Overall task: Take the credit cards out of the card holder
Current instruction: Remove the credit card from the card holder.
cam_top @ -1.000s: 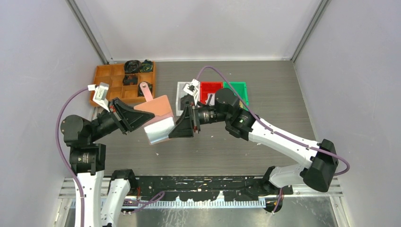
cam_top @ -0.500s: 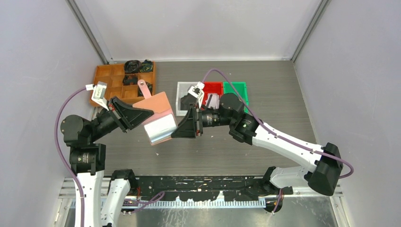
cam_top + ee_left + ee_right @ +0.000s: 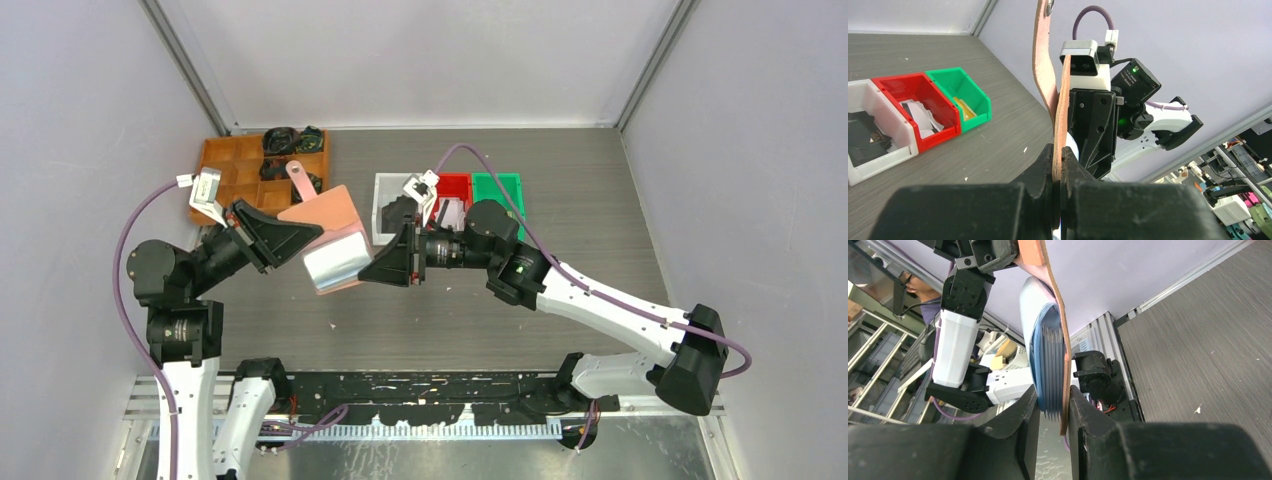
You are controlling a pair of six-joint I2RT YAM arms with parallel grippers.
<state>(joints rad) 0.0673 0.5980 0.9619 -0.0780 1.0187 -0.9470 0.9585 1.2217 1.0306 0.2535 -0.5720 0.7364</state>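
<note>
Card holder (image 3: 326,214), a pink leather wallet with a strap, is held in the air above the grey worktop (image 3: 600,200), between the two arms and left of centre. It hangs open, with the pink cover uppermost and a stack of sleeves (image 3: 338,262), silvery and clear, fanning out below it.

The left tool (image 3: 298,238) comes in from the left and is clamped tight on the pink cover; in the left wrist view the cover's thin edge (image 3: 1062,110) stands upright between the closed fingers of the tool (image 3: 1058,156).

The right tool (image 3: 364,276) comes in from the right. Its wrist view shows the fingers (image 3: 1020,430) set narrow, pressed on either side of the lower edge of the bluish sleeve stack (image 3: 1045,360) and the pink cover (image 3: 1061,330) together.

Behind the holder on the worktop sit three small bins in a row: white (image 3: 381,184), red (image 3: 450,181) and green (image 3: 500,183), the white and red ones holding loose items. An orange compartment tray (image 3: 225,165) lies at the far left with dark objects in some cells.
</note>
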